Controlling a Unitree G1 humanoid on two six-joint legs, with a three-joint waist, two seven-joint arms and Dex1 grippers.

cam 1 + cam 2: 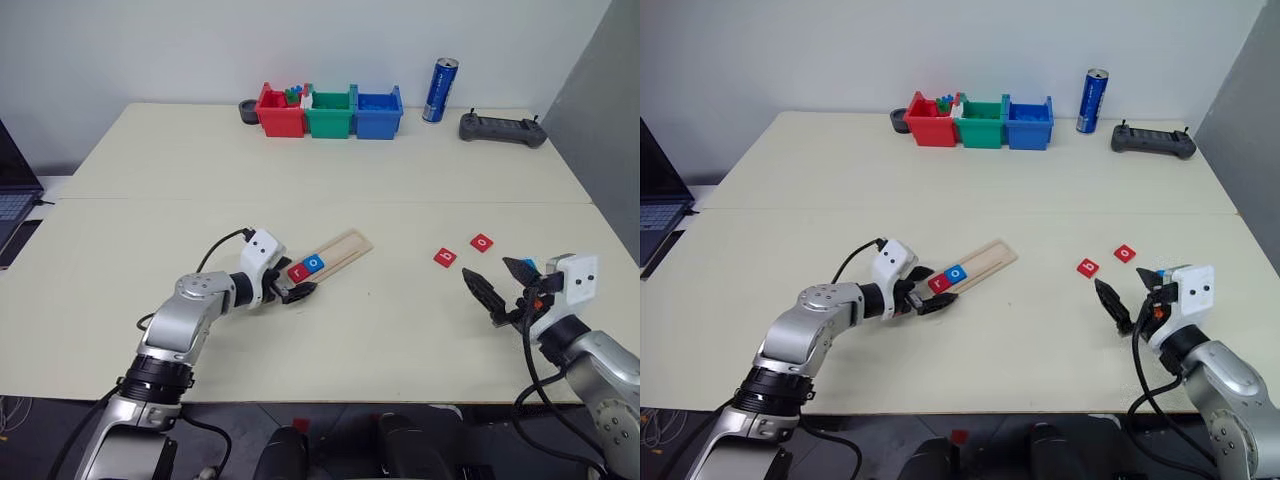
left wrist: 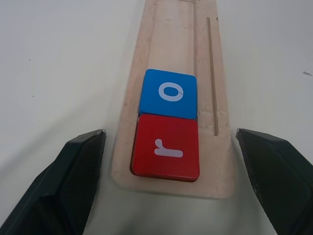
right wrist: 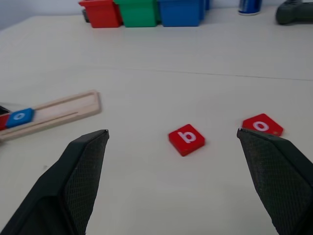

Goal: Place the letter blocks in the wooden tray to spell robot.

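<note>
- The left claw (image 1: 298, 293) rests low at the near end of the wooden tray (image 1: 345, 247), its black fingers (image 2: 73, 181) spread wide to either side of that end and gripping nothing.
- The wooden tray lies slanted on the desk (image 1: 330, 190) and holds two letter blocks in its groove: a red "r" block (image 2: 166, 153) at the near end, and a blue "o" block (image 2: 168, 93) touching it just beyond. The remaining length of the groove is bare wood.
- At the desk's far edge stand three plastic bins side by side: a red bin (image 1: 279, 112) with small coloured pieces showing above its rim, a green bin (image 1: 330, 112), and a blue bin (image 1: 378, 112); what lies inside the last two cannot be made out.
- A red "b" block (image 1: 445, 257) and a red "o" block (image 1: 482, 242) lie loose on the desk, near each other and well apart from the tray.
- The right claw (image 1: 503, 285) hovers near those two blocks, fingers spread wide and empty.
</note>
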